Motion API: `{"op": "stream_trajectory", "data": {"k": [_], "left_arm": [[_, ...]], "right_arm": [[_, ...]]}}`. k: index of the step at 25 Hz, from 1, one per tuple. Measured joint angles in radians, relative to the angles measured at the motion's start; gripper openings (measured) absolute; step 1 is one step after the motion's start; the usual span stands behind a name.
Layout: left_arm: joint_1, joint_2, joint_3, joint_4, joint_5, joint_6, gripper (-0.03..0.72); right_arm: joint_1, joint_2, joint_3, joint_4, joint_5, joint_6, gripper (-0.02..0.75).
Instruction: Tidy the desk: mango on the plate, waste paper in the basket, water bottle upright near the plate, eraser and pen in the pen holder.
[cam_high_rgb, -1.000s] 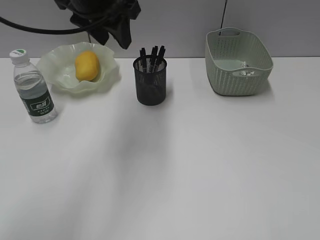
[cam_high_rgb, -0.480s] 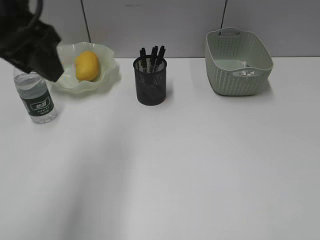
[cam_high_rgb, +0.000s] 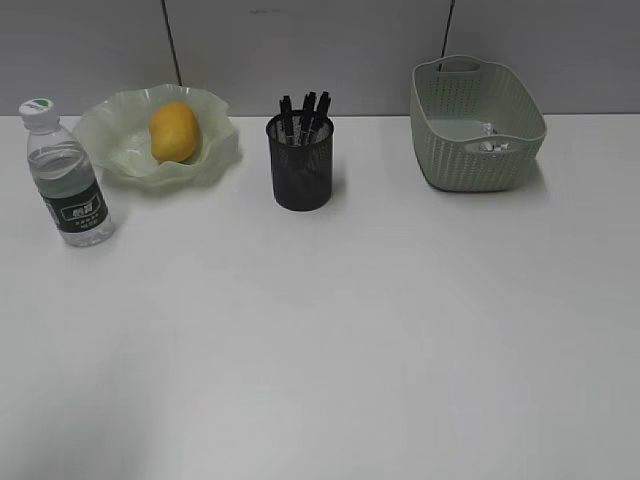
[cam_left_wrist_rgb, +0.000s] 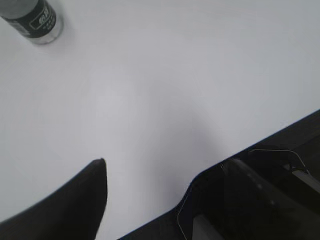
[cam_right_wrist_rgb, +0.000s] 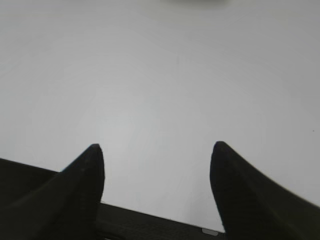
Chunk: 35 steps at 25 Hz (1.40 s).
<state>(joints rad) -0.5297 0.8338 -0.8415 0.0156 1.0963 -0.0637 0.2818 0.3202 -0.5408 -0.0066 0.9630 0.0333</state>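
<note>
Resting in the plate (cam_high_rgb: 130, 150) at left, the mango (cam_high_rgb: 173, 131) sits to the right of and slightly behind the upright bottle (cam_high_rgb: 67, 176); pens stand in the holder (cam_high_rgb: 301, 163) at centre, and paper (cam_high_rgb: 492, 139) lies in the basket (cam_high_rgb: 480, 150) at far right. Right end effector (cam_right_wrist_rgb: 156, 167) hovers apart over bare surface (cam_high_rgb: 350, 330). Left end effector (cam_left_wrist_rgb: 145, 185) state cannot be determined.

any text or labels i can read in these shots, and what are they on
None can be read.
water bottle: its dark green label carries white print, too small and blurred to read in the exterior view; the left wrist view shows the same label, still blurred.
Bottle cap: a green mark, no legible letters.
plate, pen holder, basket: no writing visible.
</note>
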Motion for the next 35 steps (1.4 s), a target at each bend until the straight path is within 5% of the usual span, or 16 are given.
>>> {"op": "stream_trajectory", "data": {"k": [13,35], "left_arm": [[0.0,-0.583,0.267,-0.034,0.0,0.0,0.57],[0.012,-0.609,0.318,-0.073,-0.03,0.0,0.554]], "right_arm": [[0.0,0.0,0.036,-0.037,0.07,-0.08,0.533],[0.0,0.0,0.036,-0.031,0.074,-0.089,0.533]]}}
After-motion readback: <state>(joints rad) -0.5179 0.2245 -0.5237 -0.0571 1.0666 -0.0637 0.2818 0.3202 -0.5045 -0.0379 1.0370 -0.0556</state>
